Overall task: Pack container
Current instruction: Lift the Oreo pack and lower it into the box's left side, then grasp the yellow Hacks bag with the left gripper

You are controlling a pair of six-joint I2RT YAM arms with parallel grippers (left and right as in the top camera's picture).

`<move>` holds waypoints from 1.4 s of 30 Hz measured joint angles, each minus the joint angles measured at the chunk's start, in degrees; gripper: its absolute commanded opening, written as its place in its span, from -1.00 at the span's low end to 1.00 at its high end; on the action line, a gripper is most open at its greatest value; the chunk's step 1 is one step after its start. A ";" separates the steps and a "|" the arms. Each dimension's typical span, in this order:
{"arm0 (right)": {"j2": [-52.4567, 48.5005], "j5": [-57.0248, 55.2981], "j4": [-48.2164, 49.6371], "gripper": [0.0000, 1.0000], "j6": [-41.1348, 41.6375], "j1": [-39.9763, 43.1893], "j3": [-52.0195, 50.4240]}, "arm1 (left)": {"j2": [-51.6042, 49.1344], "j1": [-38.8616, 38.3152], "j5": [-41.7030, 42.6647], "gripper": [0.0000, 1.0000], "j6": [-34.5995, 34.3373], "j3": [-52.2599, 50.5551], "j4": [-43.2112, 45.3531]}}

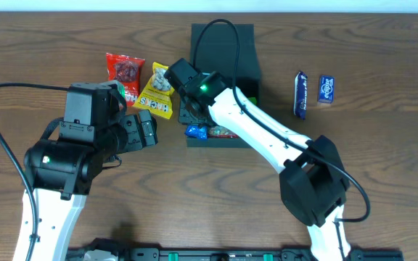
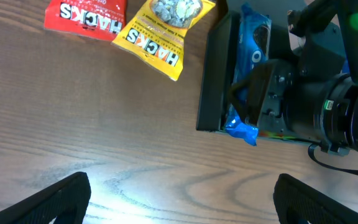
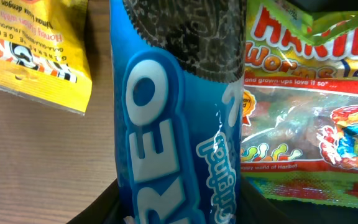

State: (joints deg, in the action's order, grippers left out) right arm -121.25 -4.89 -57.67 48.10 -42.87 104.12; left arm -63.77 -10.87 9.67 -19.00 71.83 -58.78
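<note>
**Right gripper [image 1: 193, 109] placing an Oreo packet [image 3: 166, 112] in the container [image 1: 242, 51], mid-table at the far side.**
I keep the packet pinched along the container's left wall, beside the Haribo bag [image 3: 309, 93], probably to save room (left gripper [image 2: 182, 190] spread wide, idle).

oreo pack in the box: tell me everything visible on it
The Oreo pack is a long glossy blue wrapper, thin film by its look, with white lettering and a dark cookie picture. It lies lengthwise in the container along one side wall, beside a Haribo worms bag, its crumpled end at the near rim. The right claw straddles it, dark fingers flanking both sides; whether they squeeze it cannot be told.
</note>
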 measured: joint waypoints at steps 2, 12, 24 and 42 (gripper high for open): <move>0.00 -0.63 -0.20 0.29 0.35 0.00 0.00 | 0.00 0.00 0.00 0.90 0.00 0.00 -0.02; 0.13 -1.36 -1.22 0.41 -3.78 1.01 0.00 | 0.00 0.00 0.00 0.90 0.00 0.00 -0.17; 13.60 -1.51 -5.46 0.55 -10.73 15.19 0.07 | 0.00 0.00 -0.09 0.90 0.11 0.00 -0.28; 17.00 -2.23 -9.79 0.55 -18.27 34.29 0.39 | -13.20 0.00 -5.64 0.90 5.95 0.00 16.70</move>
State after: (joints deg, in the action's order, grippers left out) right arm -104.25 -7.11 -67.46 29.82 -8.58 104.51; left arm -76.97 -10.87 4.03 -13.06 71.83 -42.09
